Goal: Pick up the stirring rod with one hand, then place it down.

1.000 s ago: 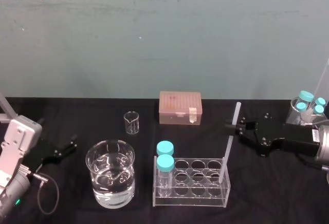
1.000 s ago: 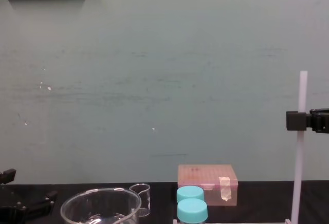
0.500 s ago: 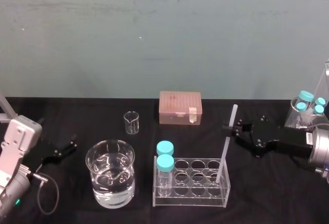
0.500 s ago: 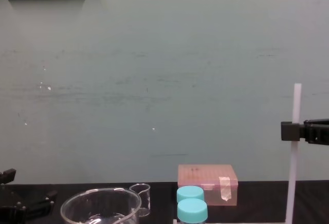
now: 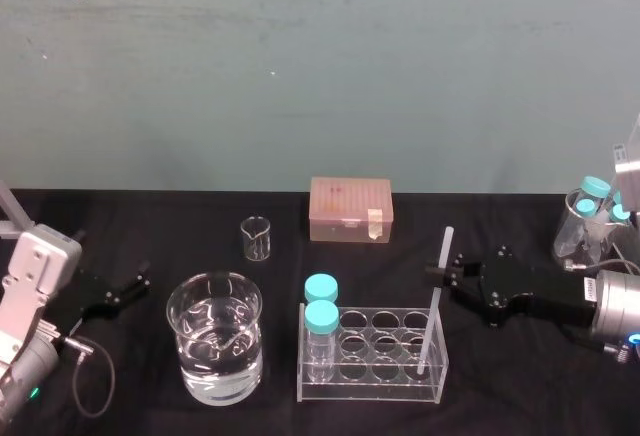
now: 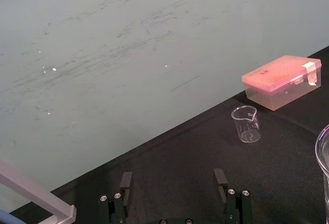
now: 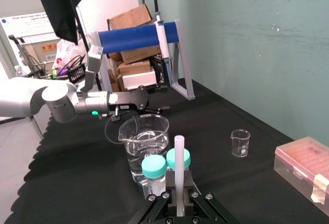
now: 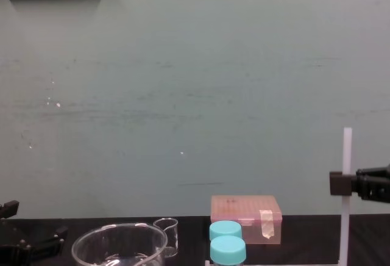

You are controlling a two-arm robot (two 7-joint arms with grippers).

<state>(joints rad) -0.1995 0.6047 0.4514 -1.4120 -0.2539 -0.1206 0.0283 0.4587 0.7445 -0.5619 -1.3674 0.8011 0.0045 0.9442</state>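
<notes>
While the right gripper (image 5: 437, 272) held its fingers shut on the stirring rod (image 5: 444, 246) about a third of the way down from its top, the rod stood upright with its long axis vertical, as the chest view showed (image 8: 346, 156). Its lower end sat inside the right end of a clear rack (image 5: 370, 388) near the front edge of the bench (image 5: 520, 376). The exact compartment was hard to make out through the clear walls. In the chest view the rod's foot was cut off at the bottom. 2 blue-capped tubes (image 5: 321, 316) stood at the rack's left end. By the bench's left edge, the left gripper (image 5: 125, 293) rested with fingers spread wide, holding nothing.
</notes>
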